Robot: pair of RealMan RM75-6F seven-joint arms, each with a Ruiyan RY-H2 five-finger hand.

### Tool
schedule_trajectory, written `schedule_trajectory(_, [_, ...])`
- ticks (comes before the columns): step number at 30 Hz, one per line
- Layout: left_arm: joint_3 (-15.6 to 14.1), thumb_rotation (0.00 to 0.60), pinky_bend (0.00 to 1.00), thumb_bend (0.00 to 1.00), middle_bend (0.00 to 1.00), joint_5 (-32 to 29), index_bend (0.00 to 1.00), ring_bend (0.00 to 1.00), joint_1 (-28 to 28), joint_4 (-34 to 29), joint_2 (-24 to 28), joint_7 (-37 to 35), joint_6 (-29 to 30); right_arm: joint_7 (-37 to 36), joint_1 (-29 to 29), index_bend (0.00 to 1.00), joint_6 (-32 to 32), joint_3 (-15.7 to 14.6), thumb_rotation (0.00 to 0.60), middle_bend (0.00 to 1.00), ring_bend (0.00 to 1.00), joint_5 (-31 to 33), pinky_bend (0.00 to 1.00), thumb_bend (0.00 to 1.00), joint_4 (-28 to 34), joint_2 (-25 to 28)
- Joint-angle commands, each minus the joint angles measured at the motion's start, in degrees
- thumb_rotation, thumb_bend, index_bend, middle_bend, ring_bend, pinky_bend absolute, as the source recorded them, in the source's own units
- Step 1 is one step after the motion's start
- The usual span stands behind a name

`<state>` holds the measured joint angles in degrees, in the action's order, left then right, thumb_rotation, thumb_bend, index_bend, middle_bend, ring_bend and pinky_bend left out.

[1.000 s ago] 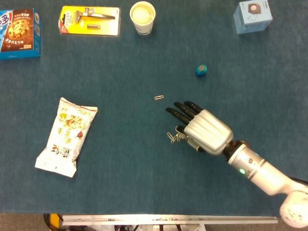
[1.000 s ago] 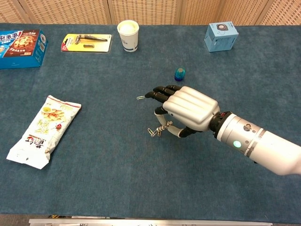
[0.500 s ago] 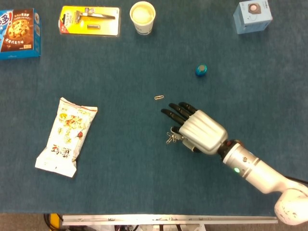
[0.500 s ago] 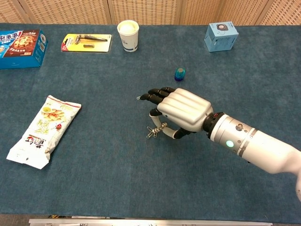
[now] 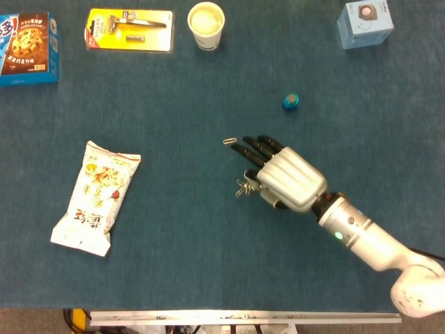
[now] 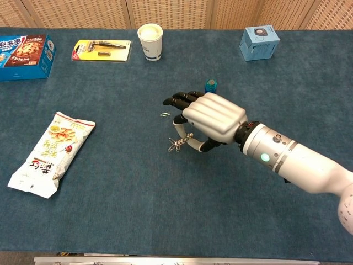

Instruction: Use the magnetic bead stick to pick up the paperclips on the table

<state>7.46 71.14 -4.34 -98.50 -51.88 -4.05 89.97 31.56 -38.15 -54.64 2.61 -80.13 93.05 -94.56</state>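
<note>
My right hand (image 5: 285, 178) (image 6: 212, 115) hovers over the middle of the blue table and pinches a thin silver magnetic bead stick (image 6: 187, 141) below its palm. A clump of paperclips (image 5: 243, 188) (image 6: 175, 146) hangs from the stick's tip, just left of the hand. One loose paperclip (image 5: 229, 141) (image 6: 165, 115) lies flat on the cloth, a little beyond and left of the black fingertips (image 5: 242, 149), apart from them. The left hand shows in neither view.
A snack bag (image 5: 96, 196) lies at the left. Along the far edge stand a cookie box (image 5: 28, 47), a yellow razor pack (image 5: 131, 29), a paper cup (image 5: 206, 25) and a light blue box (image 5: 364, 22). A small blue cap (image 5: 290, 101) sits behind the hand.
The right hand has moved away from me and to the left, carrying the stick and its clump of clips closer to the loose paperclip. That paperclip has not moved.
</note>
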Motion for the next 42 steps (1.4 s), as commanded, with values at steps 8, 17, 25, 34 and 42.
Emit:
schedule_trajectory(8, [-0.06, 0.6, 0.44, 0.1, 0.47, 0.01, 0.54, 0.34, 0.08, -0.01, 0.03, 0.15, -0.44, 0.5, -1.57, 0.57, 0.13, 3.49, 0.6, 0.1, 0.02, 3.72, 0.14, 0.36, -2.5, -0.8])
schedule_trajectory(17, [0.07, 0.6, 0.44, 0.1, 0.47, -0.13, 0.54, 0.34, -0.11, 0.08, 0.15, -0.41, -0.41, 0.0, -2.45, 0.57, 0.03, 4.96, 0.6, 0.1, 0.02, 6.49, 0.14, 0.37, -4.76, -1.46])
schedule_trajectory(25, [-0.06, 0.6, 0.44, 0.1, 0.47, 0.31, 0.54, 0.34, -0.16, -0.02, 0.16, -0.3, -0.33, -0.57, -1.24, 0.57, -2.0, 4.15, 0.6, 0.1, 0.03, 6.91, 0.14, 0.37, -5.56, 0.14])
schedule_trajectory(34, [-0.26, 0.6, 0.44, 0.1, 0.47, 0.5, 0.54, 0.34, 0.3, -0.06, -0.24, 0.82, -1.0, -4.02, 2.18, 0.57, -5.83, 1.86, 0.6, 0.1, 0.02, 5.07, 0.14, 0.37, -5.55, 3.94])
schedule_trajectory(42, [-0.56, 0.6, 0.44, 0.1, 0.47, 0.86, 0.54, 0.34, 0.71, -0.27, -0.57, 1.84, -1.57, -6.17, 5.02, 0.57, -8.05, -0.42, 0.6, 0.1, 0.03, 3.67, 0.14, 0.37, -6.72, 5.91])
